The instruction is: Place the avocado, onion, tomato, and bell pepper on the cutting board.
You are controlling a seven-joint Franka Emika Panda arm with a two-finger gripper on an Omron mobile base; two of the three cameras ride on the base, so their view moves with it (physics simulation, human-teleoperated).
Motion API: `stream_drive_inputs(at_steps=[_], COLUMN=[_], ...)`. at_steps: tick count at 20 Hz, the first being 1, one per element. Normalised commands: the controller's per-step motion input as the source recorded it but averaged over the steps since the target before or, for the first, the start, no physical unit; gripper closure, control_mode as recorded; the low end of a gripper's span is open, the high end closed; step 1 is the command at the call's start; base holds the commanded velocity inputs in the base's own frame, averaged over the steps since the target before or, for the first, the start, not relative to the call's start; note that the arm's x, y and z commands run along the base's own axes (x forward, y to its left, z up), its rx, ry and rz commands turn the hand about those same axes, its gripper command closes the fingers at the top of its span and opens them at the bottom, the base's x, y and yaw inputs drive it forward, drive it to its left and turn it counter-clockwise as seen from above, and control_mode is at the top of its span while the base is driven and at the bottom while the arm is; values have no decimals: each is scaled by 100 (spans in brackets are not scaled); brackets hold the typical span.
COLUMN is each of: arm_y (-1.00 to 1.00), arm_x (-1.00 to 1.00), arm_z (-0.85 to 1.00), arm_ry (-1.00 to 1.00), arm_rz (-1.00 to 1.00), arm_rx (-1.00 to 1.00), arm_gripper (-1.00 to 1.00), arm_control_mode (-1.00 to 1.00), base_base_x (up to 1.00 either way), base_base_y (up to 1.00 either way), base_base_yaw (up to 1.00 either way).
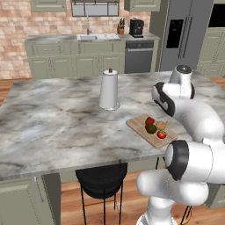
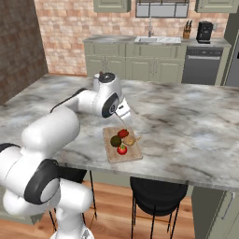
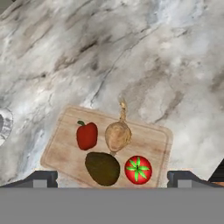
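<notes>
The light wooden cutting board (image 3: 154, 144) lies on the marble island near its front edge. All four pieces of produce rest on it. The red bell pepper (image 3: 86, 135) and the tan onion (image 3: 117, 135) lie side by side, with the dark avocado (image 3: 103, 168) and the green-topped tomato (image 3: 138, 169) in front of them. The same group shows on the board (image 1: 138, 124) in the left base view and on the board (image 2: 134, 152) in the right base view. My gripper (image 3: 113, 179) hangs open above the board (image 2: 124, 117), its fingers wide apart and holding nothing.
A white paper towel roll on a stand (image 1: 109, 90) stands on the island behind the board; its round base (image 3: 2, 124) shows in the hand view. A black stool (image 1: 101, 180) is tucked under the island's front edge. My arm's elbow bulks beside the board.
</notes>
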Motion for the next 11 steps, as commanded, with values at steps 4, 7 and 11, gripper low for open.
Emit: stream_drive_inputs(at_steps=[4,7,11], arm_y=[18,17,23], arm_x=[-67,-90,-100], arm_z=[56,49,37], arm_ry=[-1,-8,-14], arm_rz=[10,13,14], arm_rx=[-1,-2,-5], arm_gripper=[-100,-100,-100], arm_control_mode=[-100,-100,-100], base_base_x=[0,0,0], base_base_y=[0,0,0], base_base_yaw=[0,0,0])
